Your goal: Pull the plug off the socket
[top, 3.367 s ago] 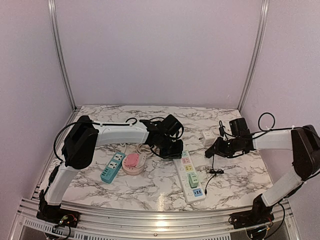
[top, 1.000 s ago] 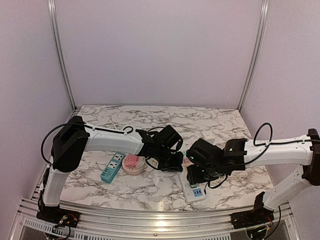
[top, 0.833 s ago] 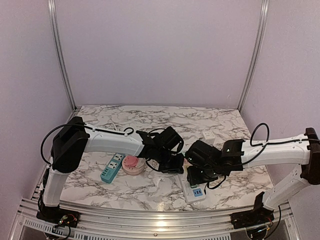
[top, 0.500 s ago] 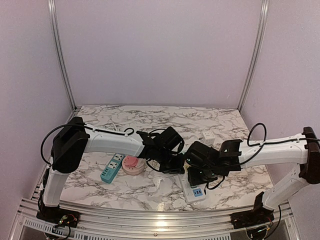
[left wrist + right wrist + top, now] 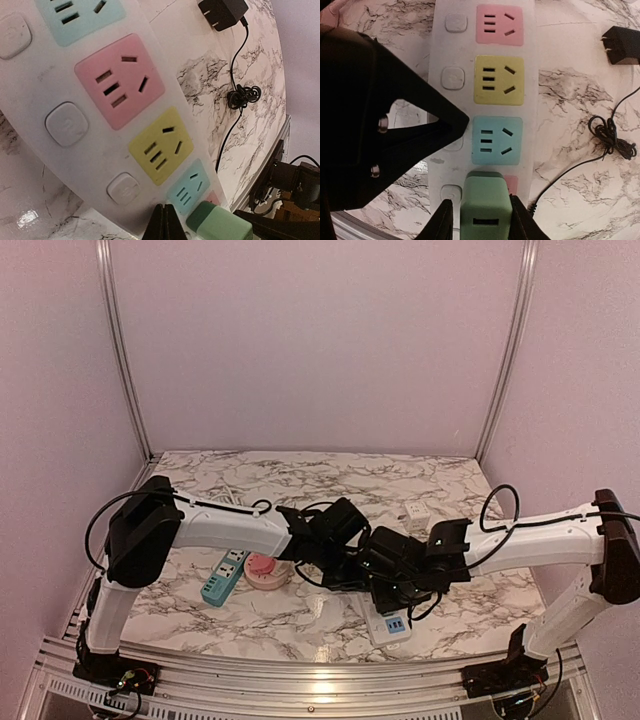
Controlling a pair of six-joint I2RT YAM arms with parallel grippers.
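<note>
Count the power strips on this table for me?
3: a blue strip at the left, a pink one beside it, and a long white strip at centre, mostly covered. More could be hidden.

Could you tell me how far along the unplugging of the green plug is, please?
Done: the left gripper, jaws shut, rests its tip on the power strip, seemingly bracing it. In hand: the right gripper straddles the green plug, with a sliver of gap on one side, so apparently not clamped. Remaining: close, then pull; the plug sits in its socket.
</note>
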